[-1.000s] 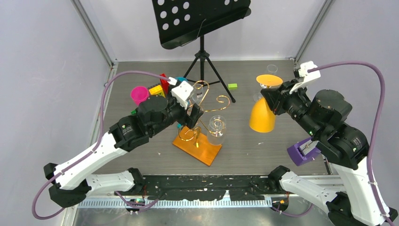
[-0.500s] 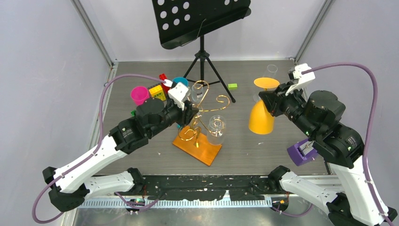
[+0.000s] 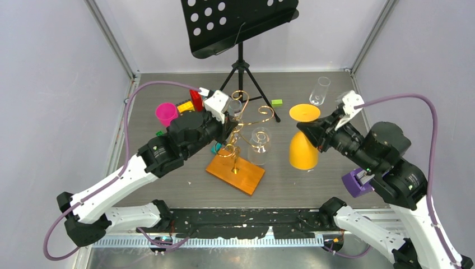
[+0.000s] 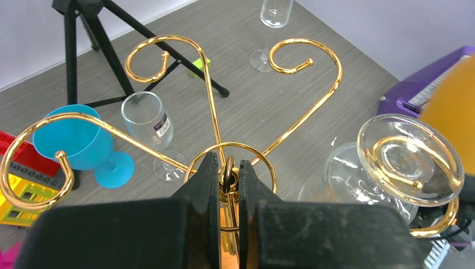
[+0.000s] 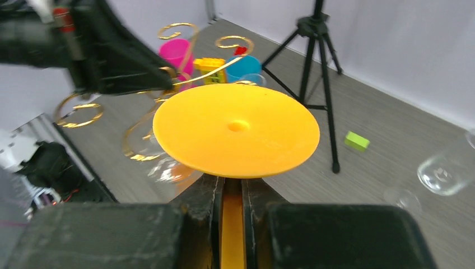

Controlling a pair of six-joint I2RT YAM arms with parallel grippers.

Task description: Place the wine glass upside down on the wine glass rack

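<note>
The music stand (image 3: 238, 22) at the far side is cut off at the top of the overhead view. A blue cup (image 4: 75, 140) is seen clearly only from the left wrist. In the overhead view it is almost wholly hidden behind the left arm. From the right wrist, the bowl of the orange wine glass (image 3: 302, 151) is hidden under its own round foot. Whether its rim touches the table (image 3: 291, 185) cannot be told.

A clear glass (image 3: 259, 140) is hung upside down in a near-right loop of the rack (image 3: 241, 176). Its foot is laid across the gold curl and its bowl hangs below. What the cups hold cannot be made out.

The left gripper (image 4: 228, 171) is clenched on the gold ring at the top of the rack's central stem. The right gripper (image 5: 232, 193) is clamped on the stem of the orange wine glass. The glass is held upside down, foot uppermost. It is placed to the right of the rack, near the hung clear glass but apart from it and outside every loop.
</note>
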